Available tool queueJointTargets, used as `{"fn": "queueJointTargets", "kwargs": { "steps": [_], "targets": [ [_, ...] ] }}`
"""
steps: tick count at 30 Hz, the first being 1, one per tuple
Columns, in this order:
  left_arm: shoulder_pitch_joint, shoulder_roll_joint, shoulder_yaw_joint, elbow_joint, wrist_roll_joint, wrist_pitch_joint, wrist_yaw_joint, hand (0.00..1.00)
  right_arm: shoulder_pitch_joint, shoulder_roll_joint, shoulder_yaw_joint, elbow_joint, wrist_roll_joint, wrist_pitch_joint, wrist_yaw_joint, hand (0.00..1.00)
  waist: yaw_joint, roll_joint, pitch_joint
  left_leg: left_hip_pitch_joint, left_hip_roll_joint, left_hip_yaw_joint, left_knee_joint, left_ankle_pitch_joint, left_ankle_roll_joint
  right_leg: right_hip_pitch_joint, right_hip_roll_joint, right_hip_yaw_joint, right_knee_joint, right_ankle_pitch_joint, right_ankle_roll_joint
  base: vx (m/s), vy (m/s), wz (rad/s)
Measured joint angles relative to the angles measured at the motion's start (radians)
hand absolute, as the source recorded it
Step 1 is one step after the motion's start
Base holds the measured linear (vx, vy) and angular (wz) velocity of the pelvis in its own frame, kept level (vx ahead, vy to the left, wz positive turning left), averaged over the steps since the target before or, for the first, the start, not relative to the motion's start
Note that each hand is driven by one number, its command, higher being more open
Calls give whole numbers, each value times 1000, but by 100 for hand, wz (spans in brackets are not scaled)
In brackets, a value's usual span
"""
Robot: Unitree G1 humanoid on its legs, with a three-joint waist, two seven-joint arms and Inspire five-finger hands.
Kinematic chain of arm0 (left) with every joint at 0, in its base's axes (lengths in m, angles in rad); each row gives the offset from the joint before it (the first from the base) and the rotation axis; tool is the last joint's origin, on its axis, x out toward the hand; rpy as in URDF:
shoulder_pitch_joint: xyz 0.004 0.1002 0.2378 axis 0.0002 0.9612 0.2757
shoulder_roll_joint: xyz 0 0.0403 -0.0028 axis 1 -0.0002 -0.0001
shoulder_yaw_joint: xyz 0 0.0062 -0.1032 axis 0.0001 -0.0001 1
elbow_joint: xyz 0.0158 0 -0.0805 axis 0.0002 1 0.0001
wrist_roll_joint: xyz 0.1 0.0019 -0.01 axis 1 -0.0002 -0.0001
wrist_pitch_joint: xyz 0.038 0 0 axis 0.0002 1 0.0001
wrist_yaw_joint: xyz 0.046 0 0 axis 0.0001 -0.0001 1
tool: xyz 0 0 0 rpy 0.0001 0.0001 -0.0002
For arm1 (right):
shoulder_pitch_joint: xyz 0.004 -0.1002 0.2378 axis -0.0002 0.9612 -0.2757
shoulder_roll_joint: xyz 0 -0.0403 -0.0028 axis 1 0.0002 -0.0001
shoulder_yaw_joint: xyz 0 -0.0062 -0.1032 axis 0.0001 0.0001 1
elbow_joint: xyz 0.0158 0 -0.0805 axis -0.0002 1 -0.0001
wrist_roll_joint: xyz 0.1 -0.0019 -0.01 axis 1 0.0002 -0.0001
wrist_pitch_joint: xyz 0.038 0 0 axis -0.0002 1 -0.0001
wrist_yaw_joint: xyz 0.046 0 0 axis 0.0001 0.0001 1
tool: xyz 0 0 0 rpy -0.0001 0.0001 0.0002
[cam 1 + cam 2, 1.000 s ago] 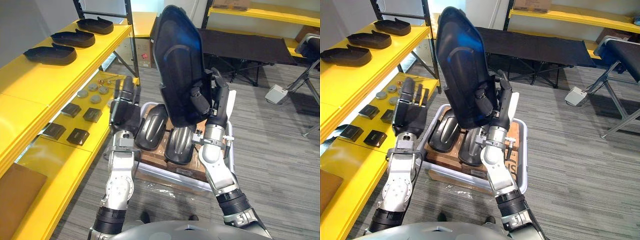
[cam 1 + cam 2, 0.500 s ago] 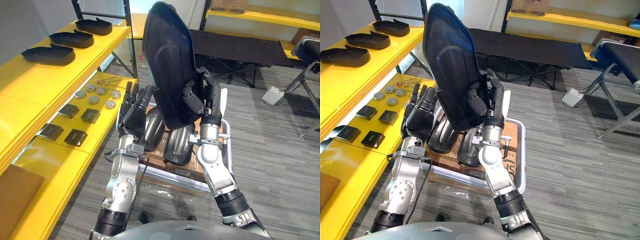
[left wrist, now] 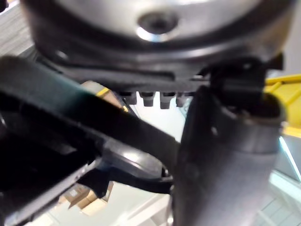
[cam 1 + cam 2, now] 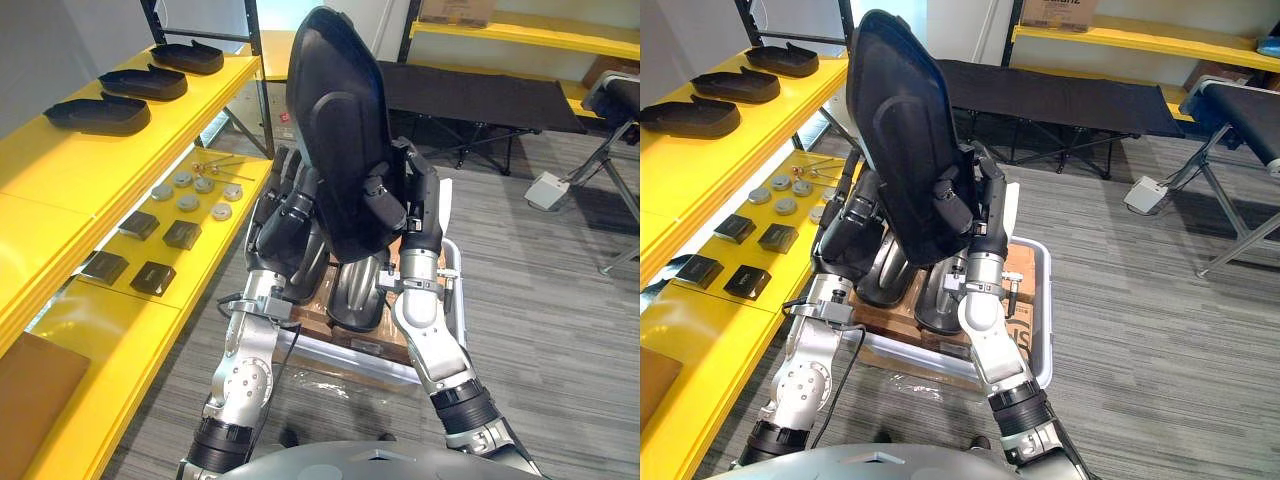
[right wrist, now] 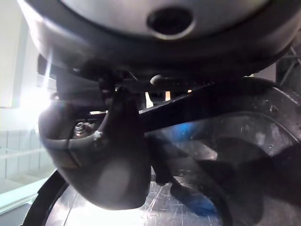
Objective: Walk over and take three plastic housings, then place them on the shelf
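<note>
My right hand [image 4: 405,200] clamps the right edge of the plastic housing [image 4: 340,130], upright above the crate [image 4: 458,300]. My left hand [image 4: 285,220] meets its left edge, grip unclear. Light, stiff, slick, I judge: hold both edges.

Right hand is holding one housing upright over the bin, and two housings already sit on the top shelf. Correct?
Not quite. The left eye view shows three shelved housings on the top shelf, not two. The rest holds: the right hand grips the held housing upright over the bin.
</note>
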Motion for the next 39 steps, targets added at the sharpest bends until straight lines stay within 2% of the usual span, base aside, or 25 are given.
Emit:
{"fn": "queueJointTargets", "kwargs": {
  "steps": [8, 14, 24, 33, 37, 39],
  "targets": [
    [0, -22, 35, -44, -235, -60, -19, 100, 43, 1, 19, 2, 0, -6, 24, 0, 1, 2, -3, 12, 0, -2, -12, 3, -1, 8, 1, -2, 0, -1, -2, 0, 0, 0],
    [0, -42, 78, -81, -219, -91, -62, 100, 58, 1, 23, 2, 0, -6, 44, 0, 4, 1, -4, 12, 0, -6, -14, 5, -1, 10, 2, -9, 0, -2, -2, 0, 0, 2],
    [0, -37, 82, -88, 82, -53, -87, 100, 67, 1, 8, 2, 1, -6, 65, 0, 1, -1, -5, 12, 0, -3, -14, 5, -2, 7, 2, -3, 0, -2, -2, 0, 0, -1],
    [0, 23, 73, -85, 303, -13, -87, 100, 67, -8, -2, 2, 3, -6, 70, 0, 1, -2, -5, 12, 1, 0, -14, 5, -2, 5, 2, 1, -1, -2, -2, 0, 0, 0],
    [0, 53, 49, -78, 375, 5, -48, 100, 67, -8, -1, 2, 7, -6, 73, 0, 1, -2, -5, 12, 1, 1, -13, 5, -2, 6, 2, 1, -1, -1, -2, 0, 0, 0],
    [0, 64, 15, -47, 443, 10, 2, 100, 66, -8, 5, 2, 7, -7, 87, 0, 2, -2, -5, 12, 1, 0, -13, 5, -2, 6, 2, 1, -1, -1, -2, 0, 0, 0]
  ]
}}
